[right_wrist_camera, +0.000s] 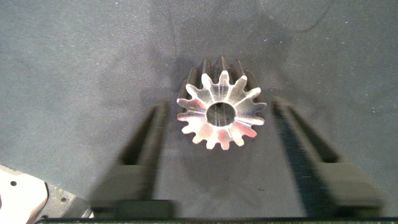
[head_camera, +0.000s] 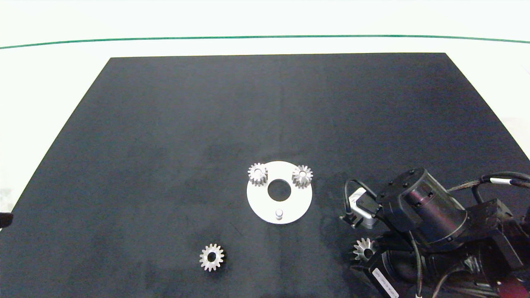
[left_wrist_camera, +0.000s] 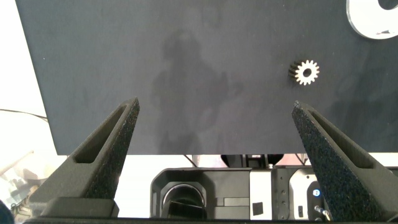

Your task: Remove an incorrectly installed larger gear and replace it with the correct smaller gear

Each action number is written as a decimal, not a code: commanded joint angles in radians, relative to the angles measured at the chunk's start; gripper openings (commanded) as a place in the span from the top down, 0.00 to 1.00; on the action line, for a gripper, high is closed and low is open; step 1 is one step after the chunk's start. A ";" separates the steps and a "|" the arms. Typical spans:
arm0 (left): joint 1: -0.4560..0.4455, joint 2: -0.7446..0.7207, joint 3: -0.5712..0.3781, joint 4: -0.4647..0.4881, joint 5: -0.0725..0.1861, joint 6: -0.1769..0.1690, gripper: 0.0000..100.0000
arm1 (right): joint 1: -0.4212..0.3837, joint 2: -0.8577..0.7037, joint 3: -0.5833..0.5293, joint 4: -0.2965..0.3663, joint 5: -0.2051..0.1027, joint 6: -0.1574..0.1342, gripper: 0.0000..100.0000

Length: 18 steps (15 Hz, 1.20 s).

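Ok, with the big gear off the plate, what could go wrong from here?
1. The right gripper has its jaws open either side of the larger gear on the mat; pulling away could snag a tooth and drag it.
2. The smaller gear must drop onto the bare peg of the white plate; slight misalignment could leave it tilted or shove the plate.

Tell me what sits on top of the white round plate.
On the white round plate stand two small gears, one at its far left rim, another at its far right rim, and a bare peg at the near edge. Whatever holds those gears is covered by them.
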 commanded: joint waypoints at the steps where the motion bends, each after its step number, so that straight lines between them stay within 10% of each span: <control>1: -0.001 0.006 0.007 0.007 0.001 0.000 0.00 | 0.005 -0.022 -0.002 0.002 -0.003 0.001 0.00; 6: -0.101 0.033 0.037 0.009 0.001 -0.008 0.00 | -0.034 -0.197 -0.050 0.060 -0.015 0.000 0.00; 15: -0.169 0.036 0.067 -0.001 0.001 -0.011 0.00 | -0.435 -0.229 -0.507 0.543 -0.010 0.064 0.00; 17: -0.265 0.072 0.063 -0.010 -0.005 -0.060 0.00 | -0.420 -0.231 -0.510 0.548 -0.004 0.075 0.00; 18: -0.393 0.125 0.060 -0.041 0.002 -0.137 0.00 | -0.396 -0.232 -0.510 0.548 -0.001 0.075 0.00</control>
